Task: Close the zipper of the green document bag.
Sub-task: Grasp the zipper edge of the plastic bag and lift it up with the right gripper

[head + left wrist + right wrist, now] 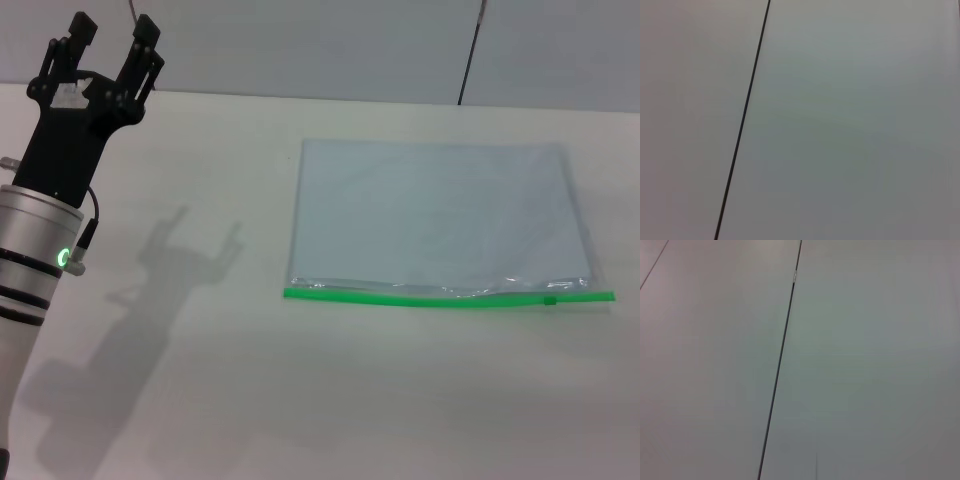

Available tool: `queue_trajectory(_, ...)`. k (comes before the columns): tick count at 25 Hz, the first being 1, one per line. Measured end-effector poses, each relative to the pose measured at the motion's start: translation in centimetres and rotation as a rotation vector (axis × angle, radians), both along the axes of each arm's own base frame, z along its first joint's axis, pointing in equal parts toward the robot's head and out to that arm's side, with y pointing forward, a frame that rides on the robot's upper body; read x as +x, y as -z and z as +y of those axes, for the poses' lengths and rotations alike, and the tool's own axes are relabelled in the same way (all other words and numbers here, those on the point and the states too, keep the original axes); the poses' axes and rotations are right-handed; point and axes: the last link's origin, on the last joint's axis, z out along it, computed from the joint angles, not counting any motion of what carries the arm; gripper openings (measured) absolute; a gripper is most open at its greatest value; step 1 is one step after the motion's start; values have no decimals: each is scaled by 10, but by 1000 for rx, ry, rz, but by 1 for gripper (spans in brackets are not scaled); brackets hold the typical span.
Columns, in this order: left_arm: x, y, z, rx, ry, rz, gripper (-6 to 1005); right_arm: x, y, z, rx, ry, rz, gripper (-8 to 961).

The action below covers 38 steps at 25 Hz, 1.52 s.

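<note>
The broad white table (250, 400) fills the head view, running back to a pale grey wall panel (330, 45) crossed by thin dark seams; both wrist views show only that panel (850, 125) and its seams.

The green document bag (440, 215), a large flat rectangular pouch of translucent pale blue-grey plastic, lies flat on the table, toward the robot's right side of it. Its long edges run across the view.

The left arm (40, 250), a silver cylinder with a glowing green ring and a black wrist housing, rises well apart from the bag, on the bag's left. It throws a dark shadow (150, 300) on the table between itself and the bag.

The left gripper (110, 38), black, points upward and away above the table's far edge, holding nothing; its two fingers (145, 40) stand spread with a clear gap between them.

The zipper (440, 298), a thin bright green plastic strip, runs along the bag's long edge nearest the robot, slightly wavy. Its tiny green slider tab (549, 299) sits near the strip's right end.

The right gripper appears in no view.
</note>
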Motion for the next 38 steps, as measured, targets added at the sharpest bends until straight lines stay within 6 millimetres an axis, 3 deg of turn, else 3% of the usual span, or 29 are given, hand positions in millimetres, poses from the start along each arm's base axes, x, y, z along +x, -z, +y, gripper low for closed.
queue_trajectory(16,-2,-3,0,20,-9,-16,767,-2,0,0,0,-14,-1,876)
queue_trajectory(27,-30,-15,-16,87,-125,-64,768,-11,-1,5,-1,-56,-8,876)
queue_trajectory(38,-38,-19,-19,109,-162,-59,768,-17,3,8,-20,-85,-16,876)
